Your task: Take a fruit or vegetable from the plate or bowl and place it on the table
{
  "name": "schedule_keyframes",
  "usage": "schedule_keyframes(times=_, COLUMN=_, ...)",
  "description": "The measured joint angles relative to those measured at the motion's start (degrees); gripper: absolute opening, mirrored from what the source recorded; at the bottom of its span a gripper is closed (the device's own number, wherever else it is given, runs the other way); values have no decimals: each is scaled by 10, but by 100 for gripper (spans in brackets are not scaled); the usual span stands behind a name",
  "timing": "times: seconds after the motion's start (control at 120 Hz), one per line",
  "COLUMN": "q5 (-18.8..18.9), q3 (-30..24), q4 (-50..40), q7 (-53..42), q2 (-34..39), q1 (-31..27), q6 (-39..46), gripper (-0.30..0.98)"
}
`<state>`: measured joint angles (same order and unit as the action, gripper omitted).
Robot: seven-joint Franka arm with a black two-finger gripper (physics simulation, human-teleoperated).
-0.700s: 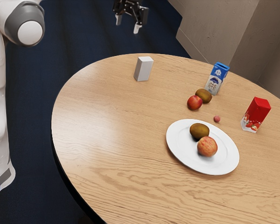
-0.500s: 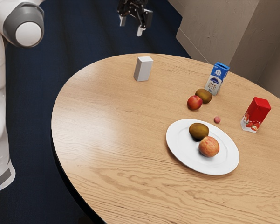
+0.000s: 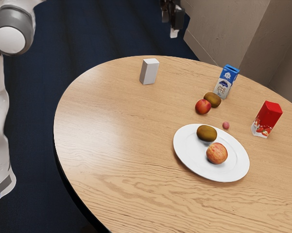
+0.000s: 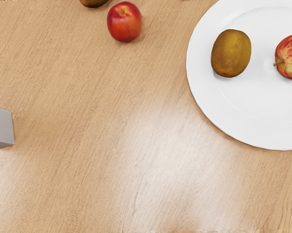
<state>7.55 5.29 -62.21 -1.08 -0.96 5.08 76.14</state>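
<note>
Hand point(image 3: 169, 26), fingers apart; we centre above the kiwi point(image 3: 207, 133) on the plate point(image 3: 188, 149); descend upright; close across its narrow width, clear of the apple point(image 3: 217, 153)

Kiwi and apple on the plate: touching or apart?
Apart. The wrist view shows it: a strip of bare white plate runs between the kiwi and the apple, clear even of the apple's stem.

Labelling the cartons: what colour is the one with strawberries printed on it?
Red, best in the exterior view.
</note>
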Motion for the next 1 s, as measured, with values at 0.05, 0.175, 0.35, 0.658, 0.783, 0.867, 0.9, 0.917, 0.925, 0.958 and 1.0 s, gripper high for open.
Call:
schedule_keyframes(times=0.05, q5=5, q3=-4, q4=-1, q7=-3, q2=-10, q1=27, q6=-3, gripper=67)
schedule_keyframes(times=0.175, q5=10, q3=-8, q4=-5, q7=-9, q2=-40, q1=88, q6=7, gripper=66)
schedule_keyframes(times=0.35, q5=-6, q3=-4, q4=-147, q7=-17, q2=-73, q1=113, q6=83, gripper=66)
schedule_keyframes(times=0.658, q5=-37, q3=-7, q4=-247, q7=-26, q2=-72, q1=179, q6=241, gripper=66)
schedule_keyframes(times=0.783, q5=-43, q3=-8, q4=-226, q7=-28, q2=-106, q1=169, q6=273, gripper=66)
schedule_keyframes(times=0.867, q5=-45, q3=-13, q4=-207, q7=-30, q2=-134, q1=153, q6=291, gripper=66)
schedule_keyframes(times=0.9, q5=-45, q3=-20, q4=-203, q7=-30, q2=-139, q1=145, q6=297, gripper=66)
schedule_keyframes(times=0.917, q5=-46, q3=-23, q4=-198, q7=-31, q2=-141, q1=141, q6=299, gripper=66)
schedule_keyframes(times=0.925, q5=-46, q3=-25, q4=-195, q7=-31, q2=-142, q1=138, q6=299, gripper=66)
schedule_keyframes(times=0.958, q5=-47, q3=-29, q4=-181, q7=-32, q2=-145, q1=132, q6=302, gripper=66)
schedule_keyframes(times=1.0, q5=-48, q3=-32, q4=-171, q7=-33, q2=-148, q1=128, q6=304, gripper=66)
